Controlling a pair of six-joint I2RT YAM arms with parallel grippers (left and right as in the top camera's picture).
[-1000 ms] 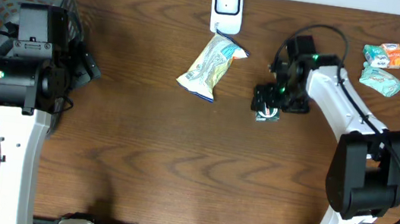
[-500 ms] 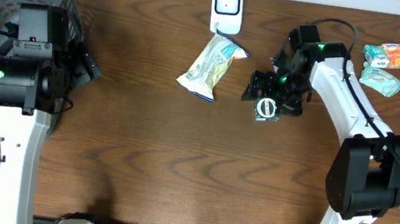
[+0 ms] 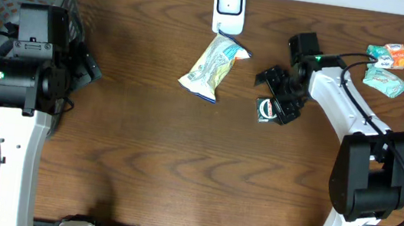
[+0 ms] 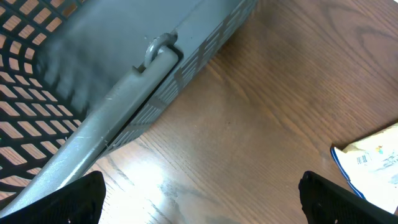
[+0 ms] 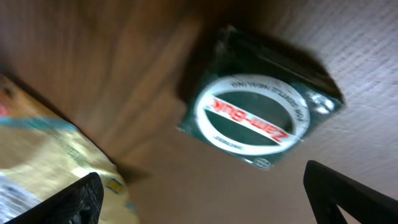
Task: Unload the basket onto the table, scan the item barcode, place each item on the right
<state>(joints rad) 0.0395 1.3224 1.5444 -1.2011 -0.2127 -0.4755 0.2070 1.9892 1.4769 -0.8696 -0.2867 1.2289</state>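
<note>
One view, the right wrist, resolves tin (image 5: 252,118) lettering.

I see the small dark green pack (image 3: 267,109) lying flat on the counter (image 3: 180,164), right of centre. Its round white label faces up, and the red "Zam-Buk" lettering reads upside down in my right wrist view. The white scanner (image 3: 229,4) stands at the counter's far edge. A pale yellow-green snack bag (image 3: 211,68) lies tilted just below the scanner, left of the pack.
</note>
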